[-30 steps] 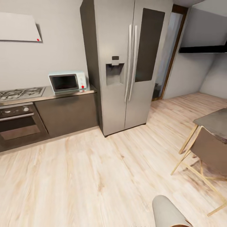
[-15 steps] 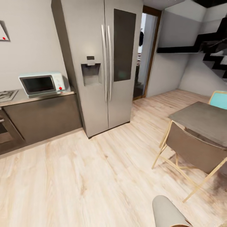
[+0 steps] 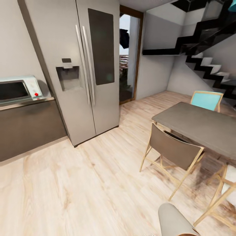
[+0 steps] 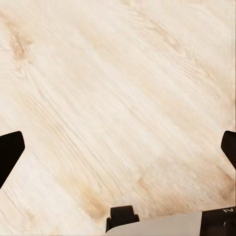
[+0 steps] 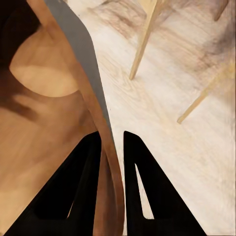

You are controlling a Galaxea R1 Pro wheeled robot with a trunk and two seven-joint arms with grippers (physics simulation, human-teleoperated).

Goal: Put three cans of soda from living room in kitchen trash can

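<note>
- Tash can [image 5: 44, 123] hangs off the floor in the right gripper [image 5: 112, 142]. The two dark fingers are pinched on its wall at the rim, one against the brown inside and one against the outside. In the head view its rounded rim [image 3: 173, 218] pokes up at the bottom of the picture.
- The left gripper [image 4: 118, 147] is spread wide and holds nothing, with pale plank floor [image 4: 118, 73] beneath it.
- The robot stands in the kitchen. The steel fridge [image 3: 82, 65] and the microwave [image 3: 18, 90] at the counter's end are to the left, an open doorway [image 3: 129, 55] is just past the fridge, and dark stairs [image 3: 209, 62] are to the right.
- I judge this to be a transit step, with the base carrying the bin across the room.
- The pinch takes only a thin wall, so the bin could swing or slip. Turn and brake the base gently, and keep the wrist level.
- The grey dining table [image 3: 200, 124] and the brown chair [image 3: 173, 150] at its near edge stand on the bin's side. Steer along the bare floor [image 3: 82, 183] between the fridge and the chair legs so the hanging bin does not clip them.
- If the bin is to be set down, lower it until its base rests flat on the floor before parting the fingers.
</note>
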